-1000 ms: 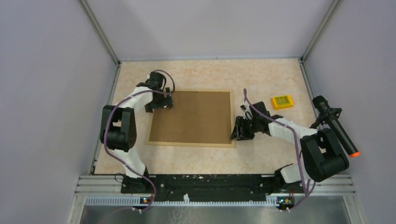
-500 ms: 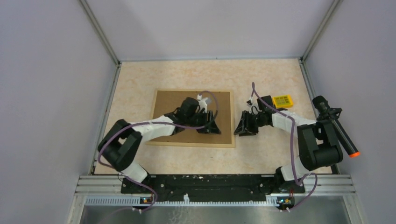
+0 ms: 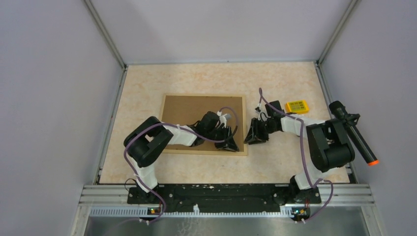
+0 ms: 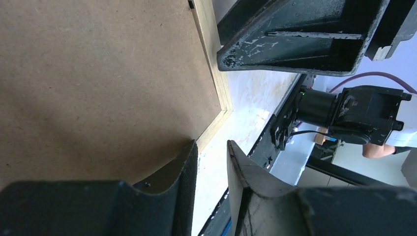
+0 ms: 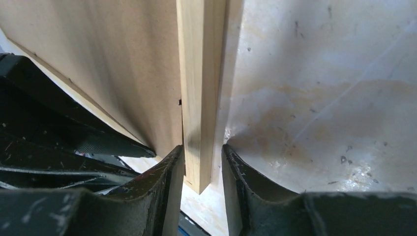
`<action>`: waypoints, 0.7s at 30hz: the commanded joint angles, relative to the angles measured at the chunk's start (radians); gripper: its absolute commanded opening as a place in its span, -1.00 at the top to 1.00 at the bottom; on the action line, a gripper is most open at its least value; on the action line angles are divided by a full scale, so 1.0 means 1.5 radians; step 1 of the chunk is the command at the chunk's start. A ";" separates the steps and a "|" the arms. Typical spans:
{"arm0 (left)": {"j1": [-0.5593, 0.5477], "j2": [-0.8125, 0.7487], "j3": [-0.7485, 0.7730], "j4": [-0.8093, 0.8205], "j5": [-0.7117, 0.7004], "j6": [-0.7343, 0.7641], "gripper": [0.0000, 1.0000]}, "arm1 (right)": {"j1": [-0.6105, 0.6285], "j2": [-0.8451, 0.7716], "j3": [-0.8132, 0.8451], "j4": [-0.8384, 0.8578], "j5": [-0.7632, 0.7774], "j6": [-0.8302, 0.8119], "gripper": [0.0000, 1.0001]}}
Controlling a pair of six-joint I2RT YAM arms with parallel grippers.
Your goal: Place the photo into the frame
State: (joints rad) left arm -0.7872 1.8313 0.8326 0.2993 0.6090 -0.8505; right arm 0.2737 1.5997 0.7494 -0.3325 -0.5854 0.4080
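Top cam: the frame (image 3: 192, 112) lies back-up on the table (image 3: 161, 165), brown board showing, with the left gripper (image 3: 229, 142) over its near-right corner and the right gripper (image 3: 254, 136) at its right edge. The wrist cams show the jaws close up: the left is a narrow slit apart with bare tabletop in the gap, the right straddles the frame's pale wood edge, can't tell if clamped. Tabletop is pale peach marbled, walls lilac-grey; the yellow block (image 3: 297, 106) has green labels, print unreadable.

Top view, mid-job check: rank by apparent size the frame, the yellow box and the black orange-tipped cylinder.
1. frame, clearly largest.
2. black orange-tipped cylinder, though it may sit nearer the camera, so this is less sure.
3. yellow box, smallest.
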 commanded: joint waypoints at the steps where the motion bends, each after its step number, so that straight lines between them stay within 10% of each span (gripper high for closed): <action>1: 0.001 0.013 -0.009 0.010 -0.029 0.009 0.32 | 0.025 0.021 0.045 0.003 0.057 -0.015 0.33; 21: 0.009 0.074 0.031 0.029 0.033 0.021 0.49 | 0.026 0.083 0.134 -0.071 0.101 -0.030 0.38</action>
State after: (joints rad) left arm -0.7795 1.9068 0.9211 0.2955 0.6430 -0.8173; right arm 0.3058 1.6985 0.9043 -0.3988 -0.4911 0.4000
